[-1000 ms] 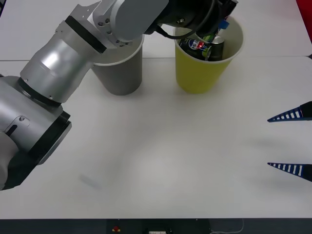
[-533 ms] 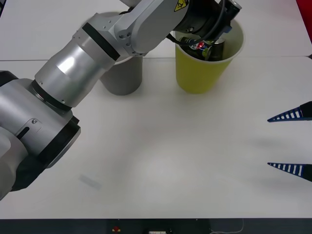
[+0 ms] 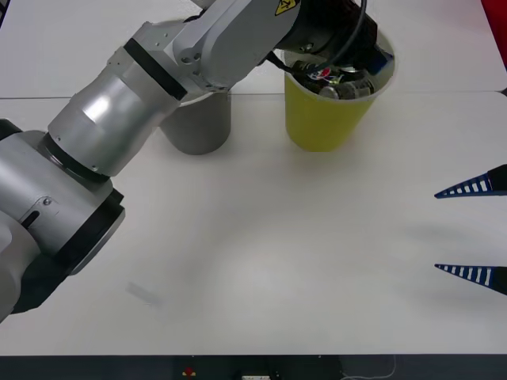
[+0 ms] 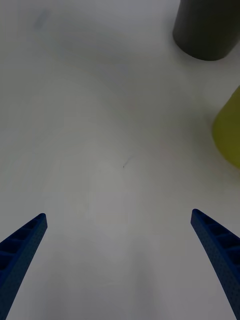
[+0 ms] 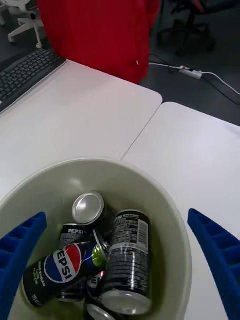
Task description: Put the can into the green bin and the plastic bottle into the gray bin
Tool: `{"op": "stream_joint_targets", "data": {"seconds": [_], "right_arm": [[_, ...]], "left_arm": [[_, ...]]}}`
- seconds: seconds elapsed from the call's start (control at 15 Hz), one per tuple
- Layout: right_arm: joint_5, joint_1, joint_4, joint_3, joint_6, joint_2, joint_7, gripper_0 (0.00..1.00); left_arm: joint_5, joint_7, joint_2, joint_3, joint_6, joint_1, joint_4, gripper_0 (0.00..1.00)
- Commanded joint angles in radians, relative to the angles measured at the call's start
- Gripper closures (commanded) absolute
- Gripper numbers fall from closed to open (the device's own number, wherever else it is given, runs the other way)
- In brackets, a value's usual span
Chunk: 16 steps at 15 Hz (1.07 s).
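Observation:
The green bin [image 3: 325,119] stands at the table's far side, and its pale inside [image 5: 150,190] holds several cans. Among them the can [image 5: 89,206] stands upright with its shiny silver top up, next to a Pepsi can [image 5: 60,267] and a dark can [image 5: 129,245]. My left gripper [image 5: 116,217] hangs open right over the bin's mouth, holding nothing. The gray bin [image 3: 198,123] stands just left of the green one, partly behind my left arm [image 3: 150,87]. The plastic bottle is out of view. My right gripper [image 3: 474,231] waits open at the table's right edge.
The white table [image 3: 277,253] is bare between the bins and the front edge. From the right wrist, the gray bin [image 4: 207,30] and the green bin's side [image 4: 229,131] lie ahead. A second table with a keyboard [image 5: 25,75] and a red panel [image 5: 100,35] lie beyond the bins.
My left wrist has stayed over the green bin's mouth, and the cans inside sit differently. The right gripper has not moved.

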Motion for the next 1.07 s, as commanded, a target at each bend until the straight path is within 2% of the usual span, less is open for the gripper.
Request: {"op": "stream_joint_targets", "data": {"seconds": [0.07,0.33,0.47,0.6,0.67,0.93,1.07], "right_arm": [[0.000,0.000,0.000,0.000,0.000,0.000,0.000,0.00],[0.000,0.000,0.000,0.000,0.000,0.000,0.000,0.00],[0.000,0.000,0.000,0.000,0.000,0.000,0.000,0.00],[0.000,0.000,0.000,0.000,0.000,0.000,0.000,0.00],[0.000,0.000,0.000,0.000,0.000,0.000,0.000,0.00],[0.000,0.000,0.000,0.000,0.000,0.000,0.000,0.00],[0.000,0.000,0.000,0.000,0.000,0.000,0.000,0.00]], "left_arm": [[0.086,-0.086,0.092,0.030,-0.022,0.114,-0.192,0.00],[0.289,-0.241,0.250,0.084,-0.022,0.295,-0.405,0.00],[0.367,-0.264,0.321,0.107,-0.022,0.383,-0.495,0.00],[0.454,-0.351,0.400,0.148,-0.022,0.491,-0.584,0.00],[0.493,-0.396,0.431,0.165,-0.022,0.537,-0.612,0.00],[0.777,-0.666,0.565,0.254,-0.024,0.731,-0.637,0.00],[0.844,-0.773,0.612,0.295,-0.052,0.798,-0.646,0.00]]}}
